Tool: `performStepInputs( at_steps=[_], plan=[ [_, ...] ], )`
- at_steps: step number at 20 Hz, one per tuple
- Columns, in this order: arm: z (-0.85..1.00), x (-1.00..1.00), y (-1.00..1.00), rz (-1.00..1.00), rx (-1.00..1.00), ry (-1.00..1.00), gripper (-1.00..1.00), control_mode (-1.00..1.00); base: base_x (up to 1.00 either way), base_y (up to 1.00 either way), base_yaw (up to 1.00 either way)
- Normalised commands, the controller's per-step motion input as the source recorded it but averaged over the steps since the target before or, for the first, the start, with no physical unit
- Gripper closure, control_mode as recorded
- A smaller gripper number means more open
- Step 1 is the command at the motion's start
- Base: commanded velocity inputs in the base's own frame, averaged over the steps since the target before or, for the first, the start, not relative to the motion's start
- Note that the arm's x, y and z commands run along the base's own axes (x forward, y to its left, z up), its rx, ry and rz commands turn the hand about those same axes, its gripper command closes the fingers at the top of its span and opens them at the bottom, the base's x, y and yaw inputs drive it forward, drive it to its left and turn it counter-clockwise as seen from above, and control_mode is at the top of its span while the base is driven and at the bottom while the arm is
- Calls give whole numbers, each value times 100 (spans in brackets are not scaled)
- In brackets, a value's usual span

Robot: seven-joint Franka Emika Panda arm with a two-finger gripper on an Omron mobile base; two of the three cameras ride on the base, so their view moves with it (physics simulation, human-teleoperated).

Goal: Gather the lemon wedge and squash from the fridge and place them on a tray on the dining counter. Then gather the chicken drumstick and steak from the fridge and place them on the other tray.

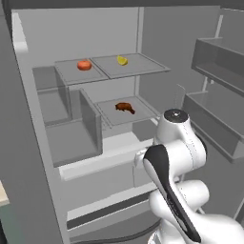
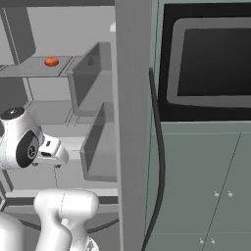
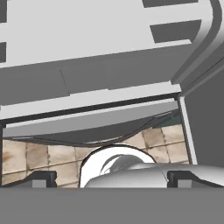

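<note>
The gripper [image 3: 112,179] pointed down at the tiled floor [image 3: 39,157] in front of the open fridge [image 1: 95,157], its two dark fingertips [image 3: 41,178] set wide apart with nothing between them and touching nothing. The white arm [image 1: 176,162] was folded low before the fridge's lower drawers. Further in, on the fridge's lower glass shelf [image 1: 143,106], lay the chicken drumstick [image 1: 125,107], a small dark brown piece with a reddish tinge. Above it, on the right half of the fridge's upper shelf [image 1: 143,66], sat the lemon wedge [image 1: 122,60], small and bright yellow. To its left on the same level rested a round orange-red item [image 1: 84,65], possibly the squash, though too small to identify with certainty. In the right base view, grey cabinets [image 2: 206,186] and a dark oven window [image 2: 211,59] stood beside the fridge.
</note>
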Motion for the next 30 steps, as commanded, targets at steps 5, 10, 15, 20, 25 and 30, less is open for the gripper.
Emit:
performStepInputs(
  at_steps=[5,10,15,20,25,30],
  plan=[
    [0,0,0,0,0,0,-100,100,54,32,-20],
    [0,0,0,0,0,0,-100,100,78,12,-1],
    [1,57,0,0,0,0,-100,-100,37,0,0],
    [15,94,1,-2,-2,-3,-100,-100,0,0,0],
    [16,96,10,-8,-6,-6,-100,-100,0,0,0],
    [8,74,6,-8,-4,-4,-100,-100,0,0,0]
  ],
)
